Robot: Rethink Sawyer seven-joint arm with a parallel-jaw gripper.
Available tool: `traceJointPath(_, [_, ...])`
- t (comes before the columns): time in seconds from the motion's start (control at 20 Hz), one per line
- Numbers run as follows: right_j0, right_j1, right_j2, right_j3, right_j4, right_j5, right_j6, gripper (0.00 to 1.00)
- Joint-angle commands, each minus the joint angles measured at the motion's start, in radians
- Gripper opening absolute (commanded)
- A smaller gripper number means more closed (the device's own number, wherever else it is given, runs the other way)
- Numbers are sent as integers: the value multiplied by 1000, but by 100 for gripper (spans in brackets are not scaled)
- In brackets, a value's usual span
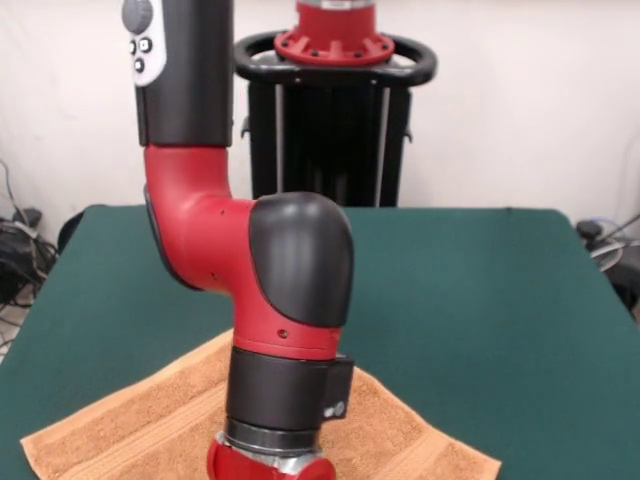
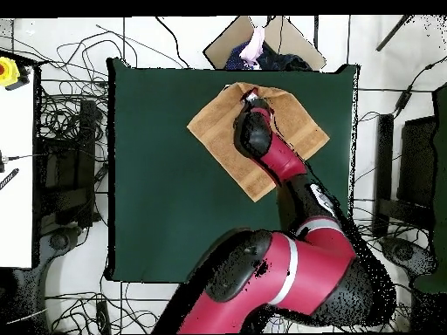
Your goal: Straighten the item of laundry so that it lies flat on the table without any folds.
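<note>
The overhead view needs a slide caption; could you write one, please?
Sawyer arm reaching over an orange-tan towel lying diagonally on the green table.

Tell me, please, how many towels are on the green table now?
1. The orange-tan towel lies near the table edge farthest from the robot's base, turned like a diamond, with the arm reaching over it. Nothing suggests a second towel, though the arm covers part of it.

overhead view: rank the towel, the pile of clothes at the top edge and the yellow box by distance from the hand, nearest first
1. Towel: directly under the hand, by the top edge of the table.
2. Pile of clothes: just past that top edge.
3. Yellow box: far off at the picture's left edge.
</note>
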Motion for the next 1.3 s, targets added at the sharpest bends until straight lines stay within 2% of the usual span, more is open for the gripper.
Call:
traceJointPath(0.05, [62, 95, -46, -32, 104, 92, 164, 100])
traceJointPath(0.2, [76, 83, -66, -15, 147, 103, 191, 100])
traceJointPath(0.7, [61, 73, -49, -1, 146, 109, 181, 100])
traceJointPath(0.9, [84, 63, -89, 1, 180, 166, 171, 100])
traceJointPath(1.1, [163, 28, -223, 15, 255, 337, 183, 100])
traceJointPath(1.15, [174, -44, -257, 88, 241, 391, 200, 100])
traceJointPath(1.3, [148, -144, -249, 182, 197, 436, 201, 100])
